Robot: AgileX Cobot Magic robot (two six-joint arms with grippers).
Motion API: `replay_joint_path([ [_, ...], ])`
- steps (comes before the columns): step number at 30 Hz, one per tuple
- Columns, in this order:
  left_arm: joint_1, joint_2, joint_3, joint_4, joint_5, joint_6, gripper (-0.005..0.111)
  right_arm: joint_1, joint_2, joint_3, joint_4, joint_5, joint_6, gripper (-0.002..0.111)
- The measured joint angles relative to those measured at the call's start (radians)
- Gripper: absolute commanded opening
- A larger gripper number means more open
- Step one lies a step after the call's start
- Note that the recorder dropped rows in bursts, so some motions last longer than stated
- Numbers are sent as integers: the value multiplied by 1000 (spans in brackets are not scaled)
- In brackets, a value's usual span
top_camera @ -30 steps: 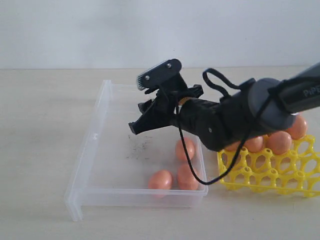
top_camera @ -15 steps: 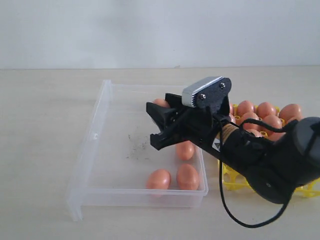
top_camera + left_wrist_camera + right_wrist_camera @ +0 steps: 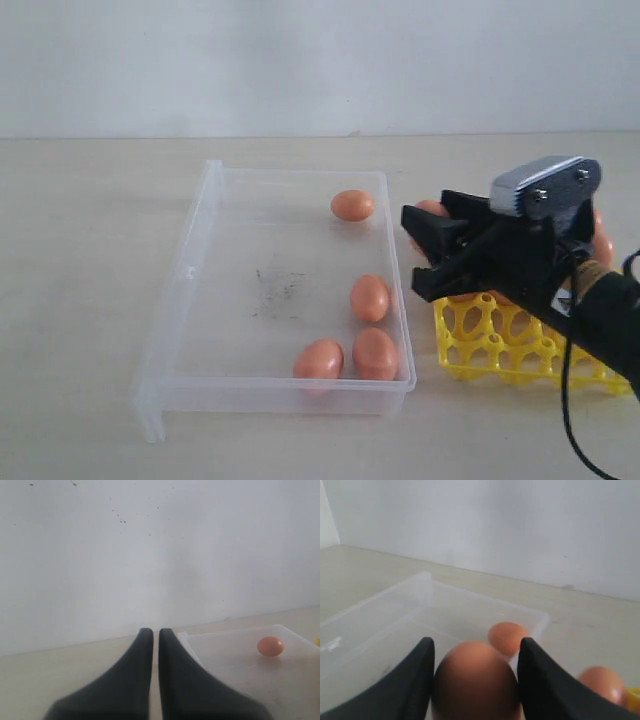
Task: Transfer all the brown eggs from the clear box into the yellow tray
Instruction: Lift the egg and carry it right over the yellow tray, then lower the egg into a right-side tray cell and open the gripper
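Observation:
Several brown eggs lie in the clear box: one at the back, one by the right wall, two at the front. My right gripper hangs over the gap between the box and the yellow tray, shut on a brown egg that fills the space between its fingers. Its arm hides most of the tray's cups. My left gripper is shut and holds nothing, beside the clear box; it does not show in the exterior view.
The right arm's body and its black cable lie across the tray. Another egg shows past the right finger, at the tray side. A white wall stands behind the beige table. The box floor has dark specks.
My right gripper has swung rightward out of the clear box toward the yellow tray with an egg in it. This uncovers the egg at the back of the box.

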Motion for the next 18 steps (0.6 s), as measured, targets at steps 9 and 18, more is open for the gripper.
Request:
replay_joint_path([
  [9,0,0,0,0,0,0,4,-200,-174,196,-48,-2,30,0],
  [18,0,0,0,0,0,0,4,-334,-291,358,39,-2,74,0],
])
